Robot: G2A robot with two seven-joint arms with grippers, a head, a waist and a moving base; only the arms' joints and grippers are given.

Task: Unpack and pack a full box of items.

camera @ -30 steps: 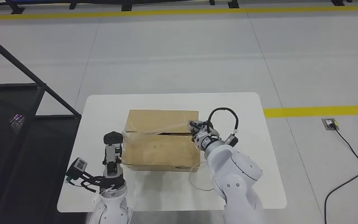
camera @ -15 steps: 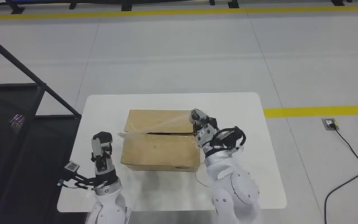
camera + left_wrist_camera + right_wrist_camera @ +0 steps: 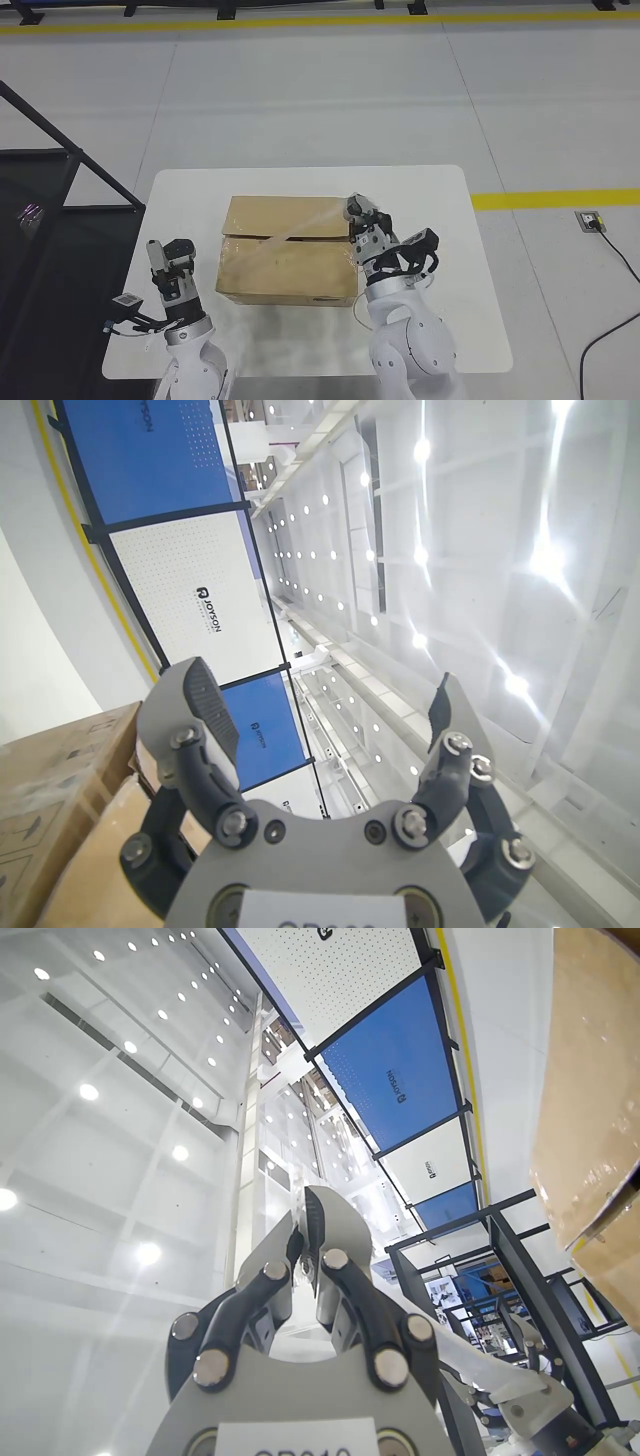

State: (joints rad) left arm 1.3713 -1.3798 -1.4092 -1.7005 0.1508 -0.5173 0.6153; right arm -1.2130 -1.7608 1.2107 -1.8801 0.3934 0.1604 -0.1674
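left gripper (image 3: pixel 320 705) has backed away leftward from the brown cardboard box (image 3: pixel 285 272) mid-way on the white table (image 3: pixel 440 200), fingers spread wide, while right gripper (image 3: pixel 306 1220) stays pinched on the clear tape strip (image 3: pixel 300 225) stretched above the box top.

Both arms are glossy white and built of rounded segments. The left arm (image 3: pixel 187 340) has a black device mounted near the wrist, while the right arm (image 3: pixel 408 325) carries a looped black cable (image 3: pixel 432 242) near the wrist. The left end effector (image 3: pixel 322 690) and right end effector (image 3: pixel 305 1215) share grey metal plates, black linkages, silver screws, ribbed black pads (image 3: pixel 210 705) and a white label.
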